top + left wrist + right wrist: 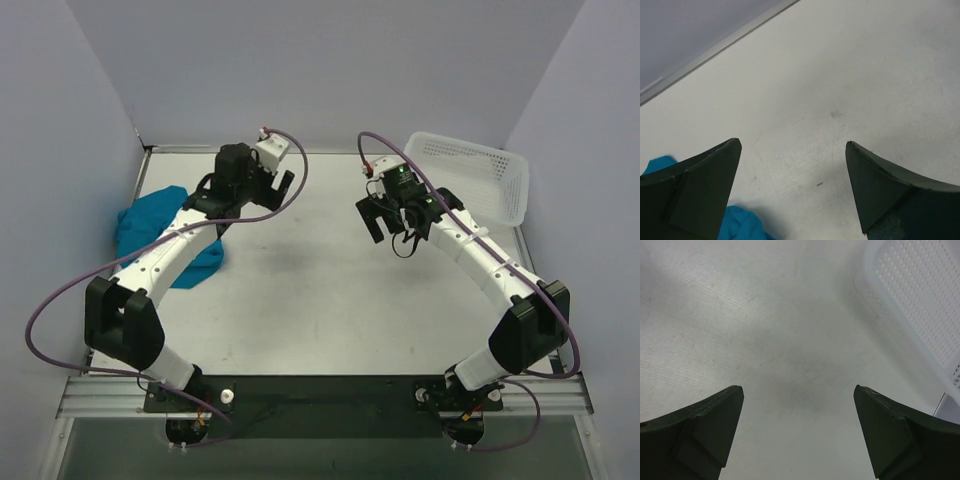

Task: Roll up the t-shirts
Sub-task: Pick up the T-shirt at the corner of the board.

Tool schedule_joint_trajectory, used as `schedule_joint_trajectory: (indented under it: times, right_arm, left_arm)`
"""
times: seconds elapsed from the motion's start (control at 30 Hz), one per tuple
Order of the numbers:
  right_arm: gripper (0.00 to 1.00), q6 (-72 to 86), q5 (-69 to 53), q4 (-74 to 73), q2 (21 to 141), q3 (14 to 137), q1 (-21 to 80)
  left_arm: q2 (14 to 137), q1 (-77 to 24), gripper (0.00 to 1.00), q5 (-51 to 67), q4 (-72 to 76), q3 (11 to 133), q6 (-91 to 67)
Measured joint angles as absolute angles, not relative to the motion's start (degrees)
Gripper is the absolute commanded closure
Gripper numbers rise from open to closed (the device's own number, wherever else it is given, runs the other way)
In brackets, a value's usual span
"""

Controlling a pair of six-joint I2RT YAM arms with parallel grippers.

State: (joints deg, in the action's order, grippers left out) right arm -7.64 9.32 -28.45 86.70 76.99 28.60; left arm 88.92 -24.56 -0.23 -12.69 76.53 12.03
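We see the t-shirt (pixel 152 225) crumpled at the middle left of the frame on the tabletop (pixel 300 290), soft, light and floppy, so with left claw (pixel 281 186) and right claw (pixel 386 222) both wide open and empty, we would pinch its corners

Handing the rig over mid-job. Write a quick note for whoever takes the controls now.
Left end effector: open, empty, over bare table.
Right end effector: open, empty, over the table beside the basket.
T-shirt: crumpled heap at the table's left edge, partly under the left arm.
Done: nothing rolled yet.
Left: probably spread the t-shirt flat mid-table, then roll it.
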Motion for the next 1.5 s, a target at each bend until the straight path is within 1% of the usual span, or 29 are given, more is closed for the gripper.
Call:
schedule_joint_trajectory:
  times: [0.03, 0.07, 0.13, 0.17, 0.3, 0.43, 0.47, 0.5, 0.57, 0.6, 0.7, 0.77, 0.8, 0.83, 0.9, 0.97, 1.0, 1.03, 1.07, 1.3, 1.43, 1.5]
  right_arm:
    - [0.0, -8.01, 8.38, -28.8, 86.91, 77.76, 28.6]
    - [0.0, -9.13, 7.14, -29.17, 87.09, 78.67, 28.6]
    - [0.0, -11.09, 5.37, -29.67, 87.22, 80.07, 28.6]
    - [0.0, -12.14, 4.51, -30.11, 87.22, 80.77, 28.6]
    - [0.0, -15.22, 1.87, -31.68, 87.24, 81.89, 28.6]
    - [0.0, -17.08, -0.62, -32.62, 86.46, 80.2, 28.6]
    - [0.0, -17.28, -1.13, -32.88, 85.78, 79.26, 28.6]
    - [0.0, -17.47, -1.65, -33.17, 85.19, 78.52, 28.6]
    - [0.0, -17.89, -2.55, -34.06, 83.79, 77.19, 28.6]
    - [0.0, -18.0, -2.98, -34.39, 83.31, 76.86, 28.6]
    - [0.0, -18.04, -4.14, -34.7, 82.94, 76.73, 28.6]
    - [0.0, -18.04, -4.82, -34.89, 83.29, 76.86, 28.6]
    - [0.0, -18.04, -5.02, -35.05, 83.57, 77.08, 28.6]
    - [0.0, -18.04, -5.23, -35.29, 84.2, 77.82, 28.6]
    - [0.0, -18.04, -5.45, -35.33, 85.47, 79.22, 28.6]
    - [0.0, -18.09, -5.54, -35.29, 86.98, 80.86, 28.6]
    - [0.0, -18.09, -5.58, -35.16, 87.53, 81.34, 28.6]
    - [0.0, -18.09, -5.61, -35.16, 88.12, 81.89, 28.6]
    - [0.0, -18.11, -5.65, -35.05, 88.68, 82.24, 28.6]
    - [0.0, -18.13, -5.89, -35.0, 89.86, 82.59, 28.97]
    - [0.0, -18.22, -5.8, -34.98, 89.84, 82.61, 28.97]
    - [0.0, -18.24, -5.3, -34.92, 89.84, 82.65, 28.97]
  left_arm:
    - [88.55, -23.09, 0.17, 0.45, -14.26, 76.53, 12.4]
    - [88.42, -21.06, 0.19, 1.78, -15.99, 76.79, 12.73]
    - [89.34, -16.71, 0.15, 4.34, -21.02, 79.05, 13.93]
    - [90.63, -14.06, 0.15, 5.41, -23.46, 80.71, 14.57]
    - [97.73, -5.58, 0.15, 7.77, -29.28, 85.58, 15.51]
    - [105.25, 0.21, 0.16, 5.76, -34.5, 86.54, 16.05]
    - [107.92, 1.13, 0.17, 4.54, -36.05, 87.64, 16.25]
    - [109.45, 2.39, 0.21, 3.81, -36.8, 88.25, 16.36]
    - [112.25, 3.9, 0.22, 1.83, -38.54, 89.36, 16.8]
    - [113.19, 4.43, 0.26, 0.91, -39.18, 89.65, 17.02]
    - [114.21, 4.82, 0.31, -1.3, -40.53, 89.76, 17.3]
    - [114.3, 4.56, 0.37, -2.31, -40.91, 89.76, 17.39]
    - [114.3, 4.51, 0.43, -2.72, -40.97, 89.76, 17.32]
    - [114.34, 4.4, 0.54, -3.16, -40.99, 89.76, 17.21]
    - [114.61, 4.29, 0.63, -3.64, -41.17, 89.76, 16.67]
    - [115.02, 4.27, 0.77, -3.99, -41.5, 89.78, 16.34]
    - [115.28, 4.27, 0.8, -4.05, -41.6, 89.78, 16.21]
    - [115.44, 4.27, 0.87, -4.1, -41.67, 89.76, 15.84]
    - [115.52, 4.27, 1.0, -4.1, -41.82, 89.76, 15.79]
    - [115.52, 4.21, 1.0, -2.72, -43.59, 89.78, 15.97]
    - [114.98, 3.33, 1.0, 5.1, -48.66, 93.51, 16.14]
    - [113.73, 1.52, 1.0, 9.89, -51.99, 98.63, 15.97]
